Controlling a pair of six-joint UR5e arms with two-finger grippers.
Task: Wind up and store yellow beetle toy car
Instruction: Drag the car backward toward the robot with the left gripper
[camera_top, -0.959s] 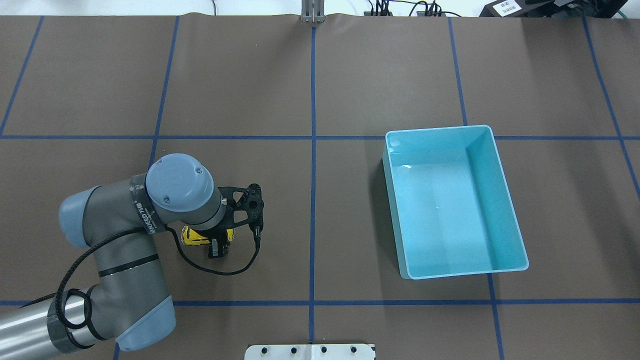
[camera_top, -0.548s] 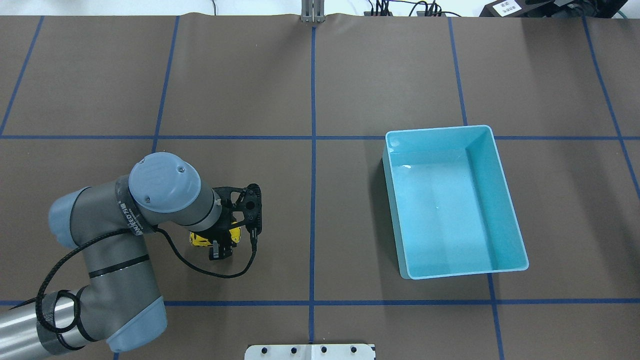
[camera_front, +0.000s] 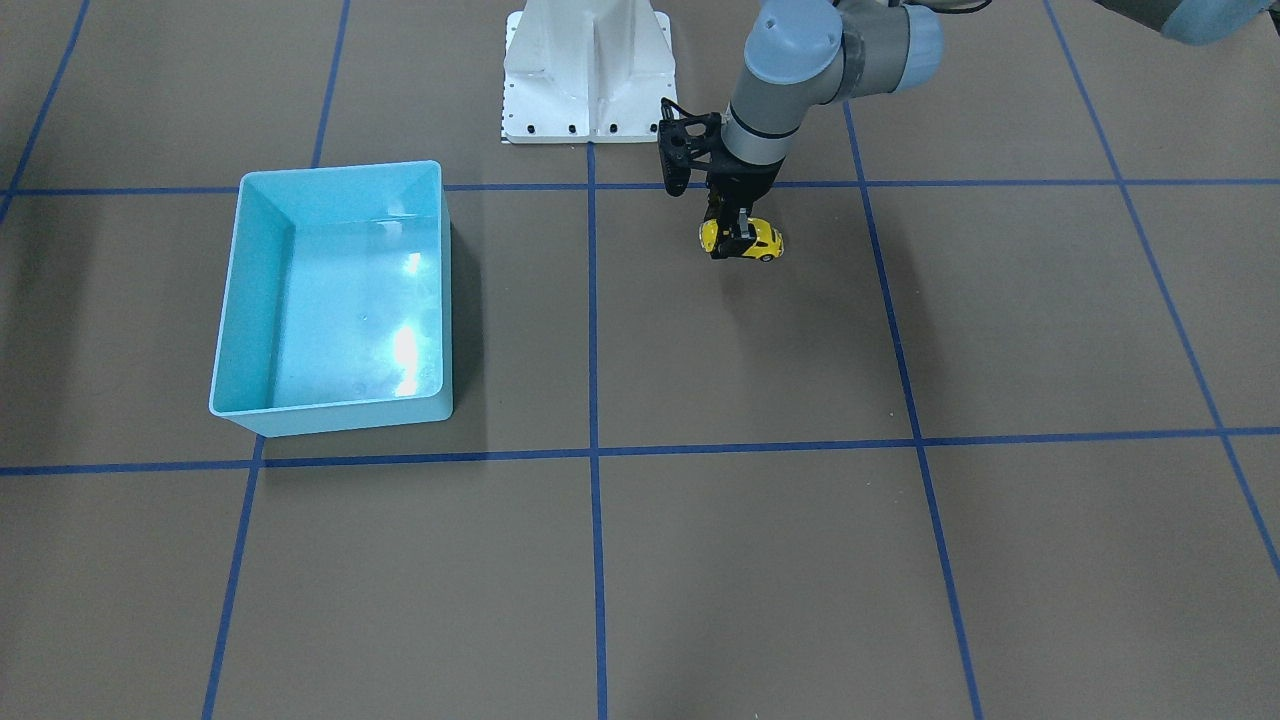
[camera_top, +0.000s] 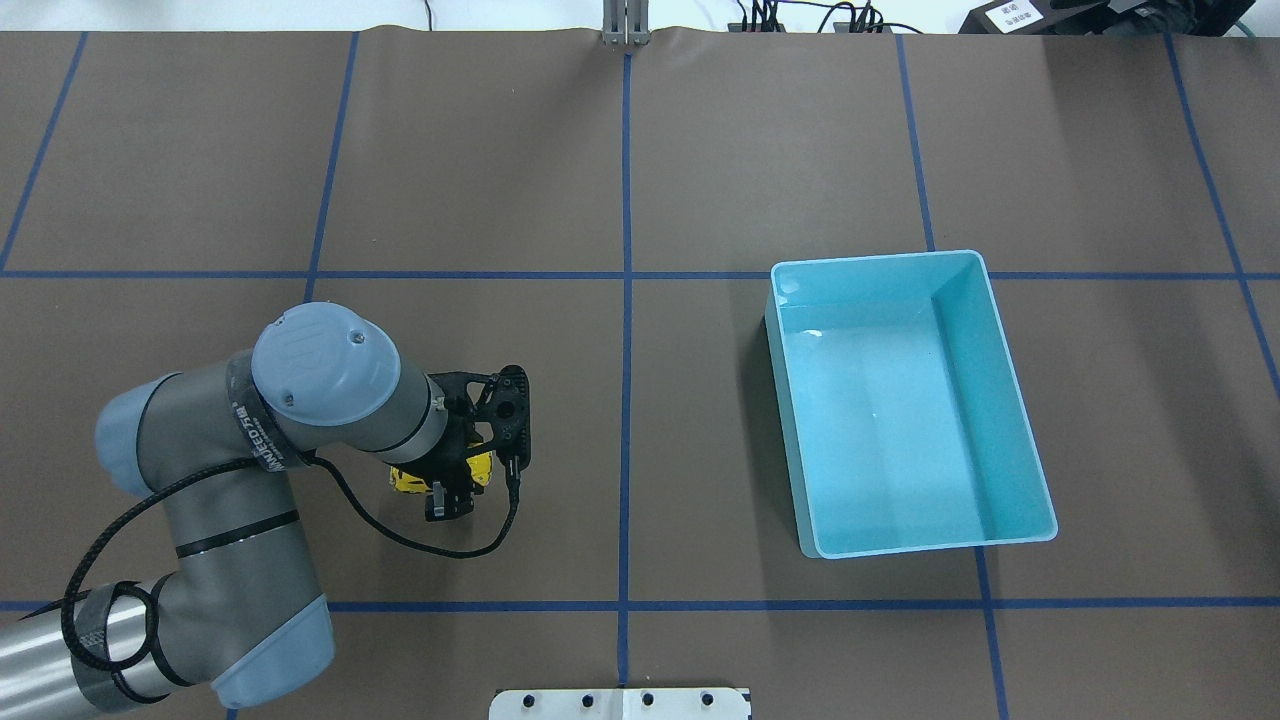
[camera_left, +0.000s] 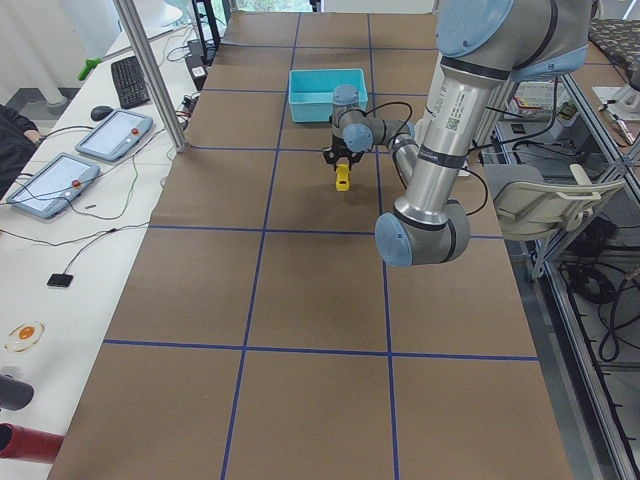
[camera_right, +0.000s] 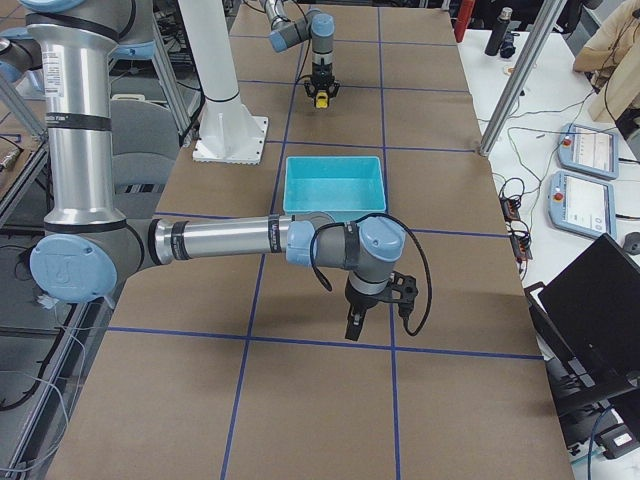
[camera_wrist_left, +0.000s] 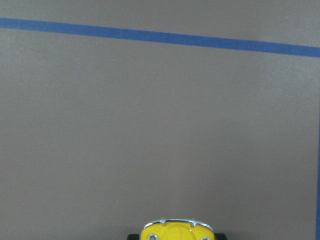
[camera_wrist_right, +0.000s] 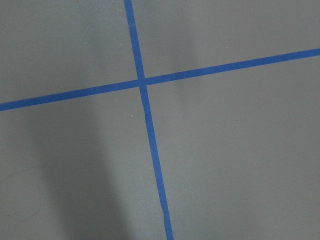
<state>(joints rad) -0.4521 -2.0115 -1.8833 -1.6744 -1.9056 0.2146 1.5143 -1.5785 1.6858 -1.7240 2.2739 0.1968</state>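
Shifted a little toward the centre tape line since a second ago, the car sits pinched in the left gripper. That arm's light blue joint cap has swung the other way, toward the overhead view's left. Over the last half second the change is slight. The bin lies where it did.

Nearest the robot, the white base stands on the table. Just out from it, on the robot's left half, the left gripper points down with its fingers closed across the car's middle. The car lies crosswise to the robot, held clear of the table. A black cable loops from the wrist past the car.

Much of the car is hidden. From overhead the wrist and fingers cover its roof, and only the two yellow ends show. The left wrist view catches just one rounded end with chrome trim, cut off at the bottom edge.

Across the centre line and reaching farther out, the bin stands well apart from the car, open side up.

The right gripper shows only in the right side view, hanging over the table on the camera's side of the bin. Whether its fingers are apart or together cannot be told there. Its wrist view shows only crossed tape lines and a shadow.
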